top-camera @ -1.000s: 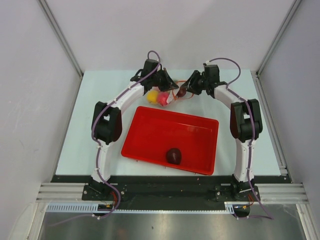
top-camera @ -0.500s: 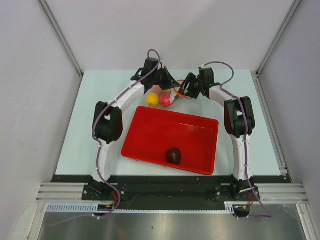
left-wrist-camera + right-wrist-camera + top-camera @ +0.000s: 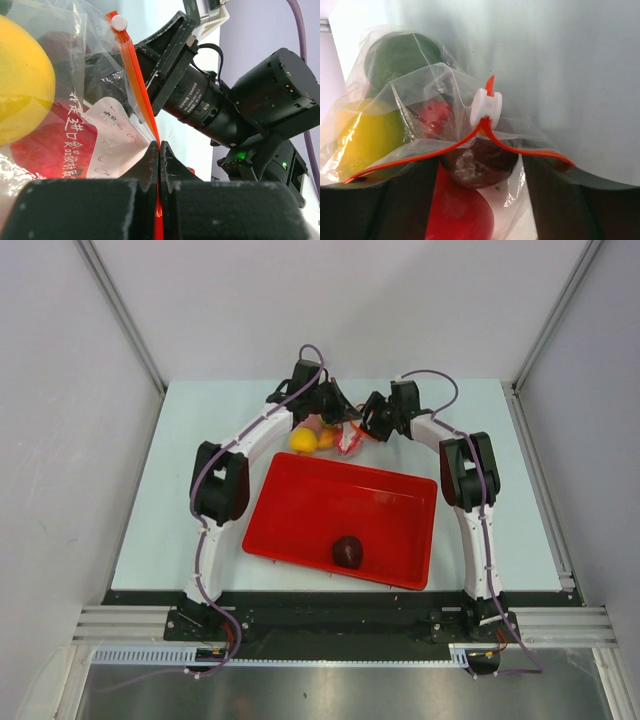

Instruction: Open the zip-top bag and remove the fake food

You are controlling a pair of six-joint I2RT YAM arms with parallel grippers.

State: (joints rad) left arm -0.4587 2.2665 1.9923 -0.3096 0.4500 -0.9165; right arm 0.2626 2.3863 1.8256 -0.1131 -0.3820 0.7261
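Observation:
The zip-top bag [image 3: 340,437] lies on the table behind the red tray, between my two grippers. My left gripper [image 3: 158,148] is shut on its orange-red zip strip [image 3: 137,82]; from above the gripper [image 3: 333,417] is at the bag's right end. In the right wrist view the strip is parted below the white slider [image 3: 486,107]. My right gripper [image 3: 480,172] is open at the bag's mouth, and a dark maroon fruit [image 3: 477,165] sits between its fingers. Red [image 3: 460,212], yellow [image 3: 365,135] and green [image 3: 402,55] fruits lie inside. Another maroon fruit [image 3: 347,551] is in the tray.
The large red tray [image 3: 300,505] fills the middle of the table in front of the bag. Both arms curve round its left and right sides. My right arm's camera body [image 3: 210,110] is close in front of my left gripper. White walls enclose the table.
My right gripper has moved left, up to the bag's mouth. The bag and its fruits have shifted a little under the left gripper, which stays shut on the strip.

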